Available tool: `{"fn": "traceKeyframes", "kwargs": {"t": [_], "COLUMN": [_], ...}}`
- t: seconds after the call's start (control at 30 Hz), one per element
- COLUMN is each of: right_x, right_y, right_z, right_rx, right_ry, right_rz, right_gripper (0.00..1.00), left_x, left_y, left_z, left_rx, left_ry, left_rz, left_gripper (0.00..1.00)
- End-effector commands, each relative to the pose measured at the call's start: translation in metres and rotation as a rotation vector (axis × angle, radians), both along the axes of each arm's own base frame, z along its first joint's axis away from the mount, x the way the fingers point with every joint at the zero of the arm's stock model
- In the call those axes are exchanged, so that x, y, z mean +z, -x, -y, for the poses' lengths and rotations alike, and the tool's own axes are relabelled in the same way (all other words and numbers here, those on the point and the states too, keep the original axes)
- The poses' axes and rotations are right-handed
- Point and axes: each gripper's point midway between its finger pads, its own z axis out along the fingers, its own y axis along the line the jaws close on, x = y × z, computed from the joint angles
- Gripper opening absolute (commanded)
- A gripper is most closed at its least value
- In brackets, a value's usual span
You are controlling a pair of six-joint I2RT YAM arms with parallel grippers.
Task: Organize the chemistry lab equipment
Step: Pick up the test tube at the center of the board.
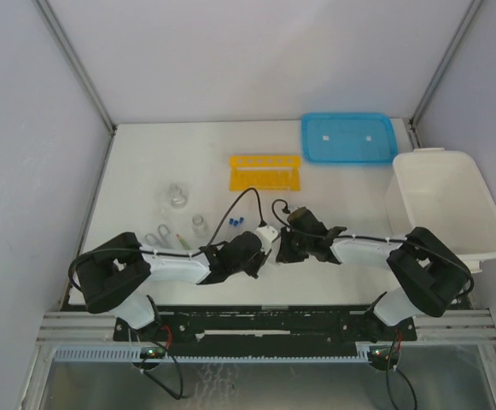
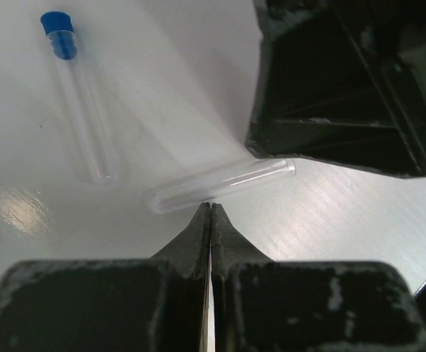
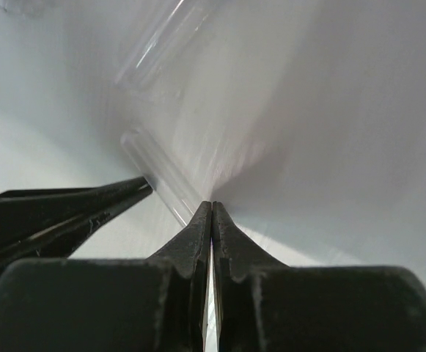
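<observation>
Both grippers meet at the table's middle front, tips facing each other. My left gripper [image 2: 210, 207] is shut and empty, its tip right beside an uncapped clear tube [image 2: 220, 183] lying flat. A blue-capped tube [image 2: 81, 103] lies further left. My right gripper [image 3: 212, 205] is also shut and empty, its tip at the same clear tube [image 3: 161, 172], with the left gripper's fingers [image 3: 66, 209] beside it. From above, small loose blue caps [image 1: 237, 221] lie behind the left gripper [image 1: 265, 243]. The yellow rack [image 1: 265, 172] stands further back. Glass vessels [image 1: 174, 196], tongs [image 1: 156, 240] and a green-tipped stick [image 1: 182, 240] lie left.
A big white tub [image 1: 442, 209] stands at the right edge. A blue lid [image 1: 348, 137] lies at the back right. The black body of the right gripper [image 2: 344, 81] fills the upper right of the left wrist view.
</observation>
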Motion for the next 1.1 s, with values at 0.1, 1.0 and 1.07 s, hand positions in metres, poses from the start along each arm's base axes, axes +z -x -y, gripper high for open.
{"fn": "traceKeyframes", "kwargs": {"t": [0.1,1.0,1.07], "right_x": [-0.001,0.032,0.033], "right_y": [0.017,0.031,0.03], "right_z": [0.006,-0.023,-0.023], "right_rx": [0.006,0.065,0.062], "right_ry": [0.036,-0.081,-0.081], "right_rz": [-0.009,0.108,0.113], "right_gripper": [0.0,0.0,0.0], "left_x": [0.016,0.031,0.034], "left_y": [-0.022,-0.037,-0.038], "left_z": [0.001,0.037,0.038], "left_rx": [0.017,-0.014,-0.017], "left_ry": [-0.025,0.126,0.134], "left_rz": [0.065,0.073,0.077], "left_gripper": [0.0,0.0,0.0]}}
